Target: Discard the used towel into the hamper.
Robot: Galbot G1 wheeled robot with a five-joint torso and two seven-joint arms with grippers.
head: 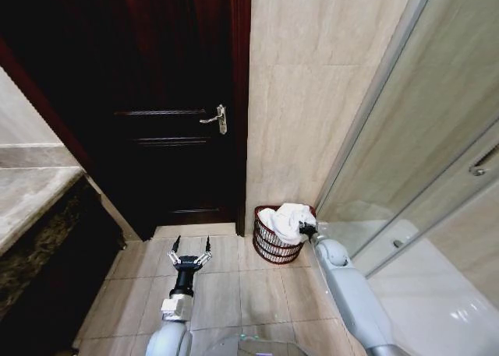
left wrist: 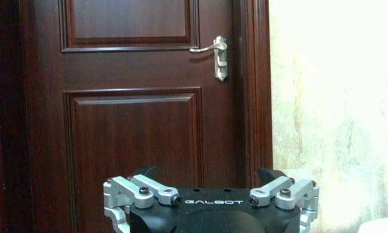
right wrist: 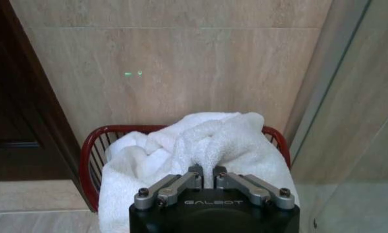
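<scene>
Bathroom corner, seen from the head and both wrists. The hamper point(head: 277, 243) is a small round basket of dark red-brown wire, open-weave, narrowing slightly toward its base; it stands on the tiled floor point(head: 226, 290) against the beige wall point(head: 312, 83), between the dark wooden door point(head: 164, 99) and the glass shower panel point(head: 405, 161). A white towel point(head: 287, 220) of looped terry cloth is heaped in the hamper, bunched above the rim and draped over the near edge; in the right wrist view the red rim point(right wrist: 90, 145) curves around the cloth on both sides. The right tool point(head: 306, 230) sits at the hamper's near rim, its fingers point(right wrist: 195, 171) clenched on a fold of the towel. The left tool point(head: 190, 256) hangs over the floor well apart from the hamper, fingers spread wide and holding nothing, facing the door and its metal lever handle point(left wrist: 216, 53). The word "GALBOT" is printed in pale letters on the black body of each tool.
</scene>
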